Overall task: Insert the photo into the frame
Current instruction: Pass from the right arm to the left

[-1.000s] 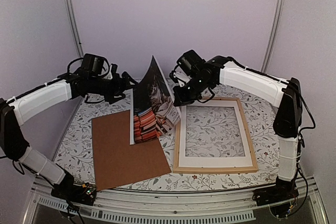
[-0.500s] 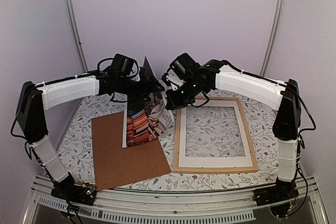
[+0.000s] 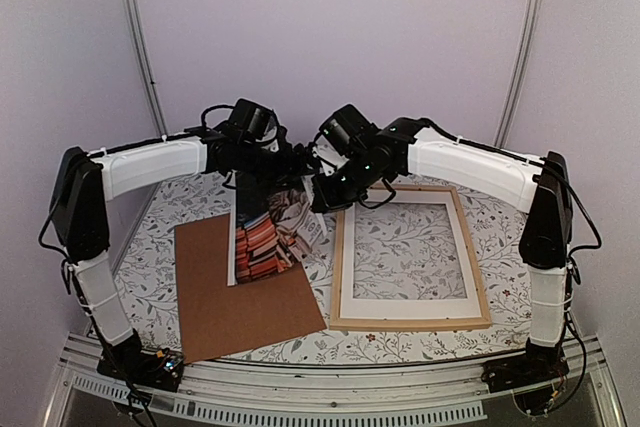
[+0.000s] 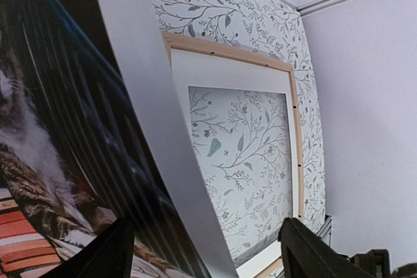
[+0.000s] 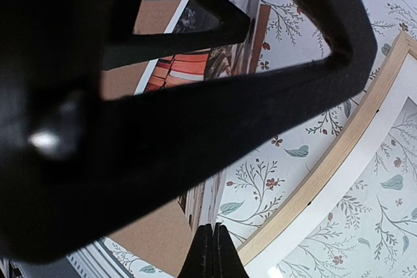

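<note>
Frame (image 3: 411,324) seemingly unobstructed; raised photo (image 3: 262,242) beside it

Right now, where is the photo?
In the top view, the photo stands curled left of centre, its lower edge on the brown backing board, just left of the frame; the right claw holds its right edge.

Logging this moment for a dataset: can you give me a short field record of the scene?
photo: raised, curled, above the backing board
frame: flat on table, white mat inside, no photo yet
right pincer: shut on photo's edge
left pincer: open, straddling photo's edge
</note>
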`<state>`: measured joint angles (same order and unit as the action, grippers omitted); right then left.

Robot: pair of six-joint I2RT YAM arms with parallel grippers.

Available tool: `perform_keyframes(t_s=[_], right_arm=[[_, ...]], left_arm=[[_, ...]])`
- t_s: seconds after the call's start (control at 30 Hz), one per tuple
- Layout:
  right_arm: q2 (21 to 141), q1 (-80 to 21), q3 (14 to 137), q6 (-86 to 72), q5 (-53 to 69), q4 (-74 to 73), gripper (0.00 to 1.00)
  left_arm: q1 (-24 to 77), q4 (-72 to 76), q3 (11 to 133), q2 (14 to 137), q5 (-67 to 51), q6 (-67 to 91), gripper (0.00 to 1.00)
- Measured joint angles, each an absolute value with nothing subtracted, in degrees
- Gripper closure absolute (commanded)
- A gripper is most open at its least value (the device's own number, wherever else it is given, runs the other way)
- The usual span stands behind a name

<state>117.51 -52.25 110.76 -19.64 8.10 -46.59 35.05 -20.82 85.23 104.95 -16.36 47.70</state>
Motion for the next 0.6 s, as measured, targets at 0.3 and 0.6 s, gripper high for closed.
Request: perform_keyframes(t_s=[0.3, 0.6], right_arm=[[118.5, -52.49, 110.61, -19.75, 8.16, -46.09, 1.0], [119.09, -52.51, 110.39, -19.94, 8.64, -45.76, 1.0]], left_arm=[[36.32, -26.24, 88.47, 108.27, -10.66, 44.01, 0.42], [36.95, -27.79, 89.12, 108.27, -8.1, 42.39, 0.65]])
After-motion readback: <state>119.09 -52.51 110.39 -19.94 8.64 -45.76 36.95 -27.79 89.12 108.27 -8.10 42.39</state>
